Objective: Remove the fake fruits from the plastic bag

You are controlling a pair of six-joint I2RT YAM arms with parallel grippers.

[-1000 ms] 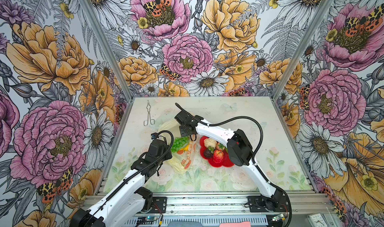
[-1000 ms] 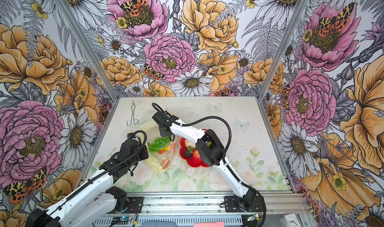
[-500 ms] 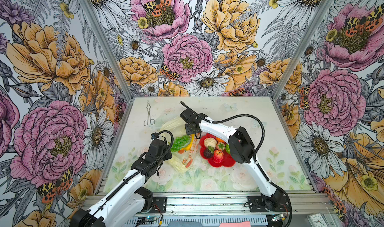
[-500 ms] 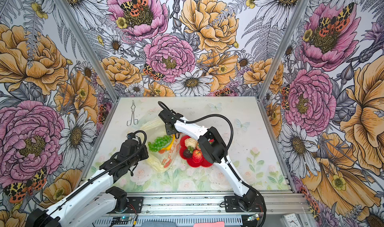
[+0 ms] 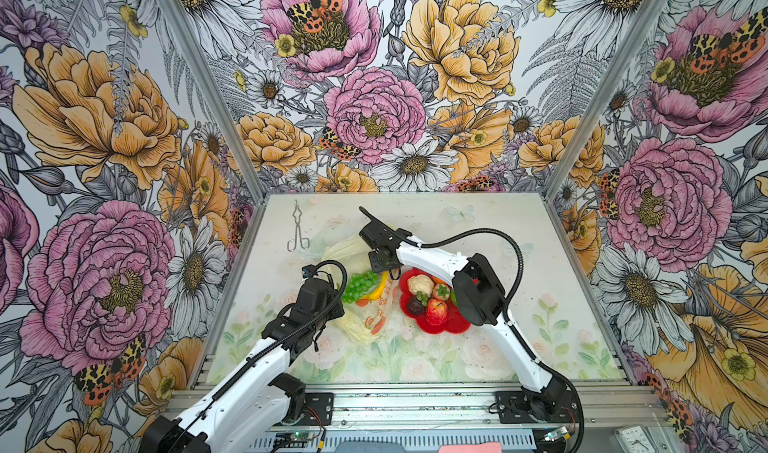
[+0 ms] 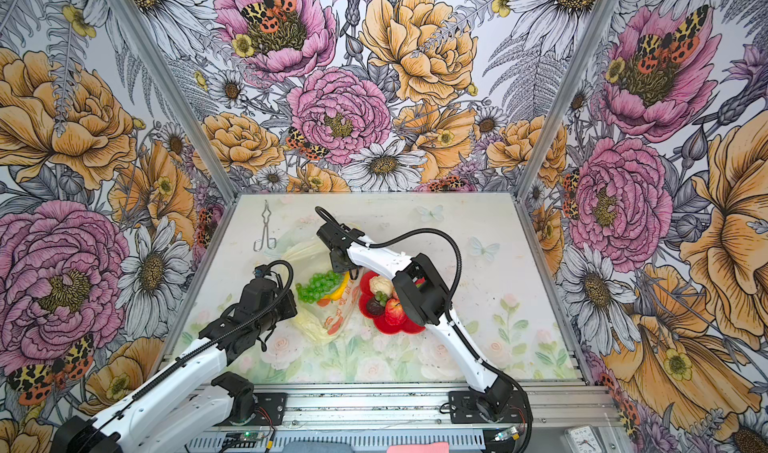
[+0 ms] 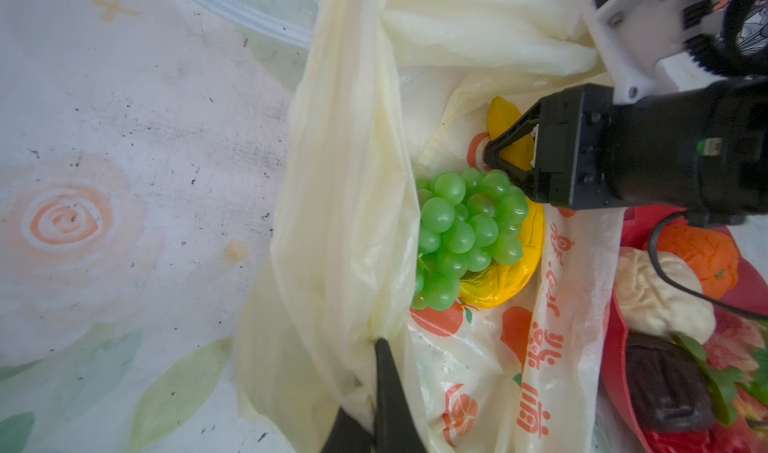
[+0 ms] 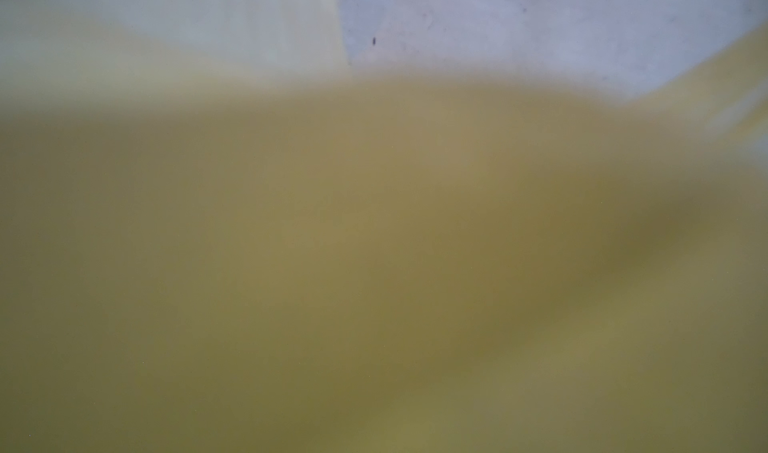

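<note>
Since our left jaws clamp the bag rim to hold its mouth open, our right jaws, whose gap we cannot tell, meet the banana under the grapes inside, beside the plate of freed fruits.

Robot lab test cell. White left arm and right arm mounted on aluminium rail, exposed circuit board at front edge; 3 printed floral wall panels in metal frame; fake fruits, printed tabletop.
</note>
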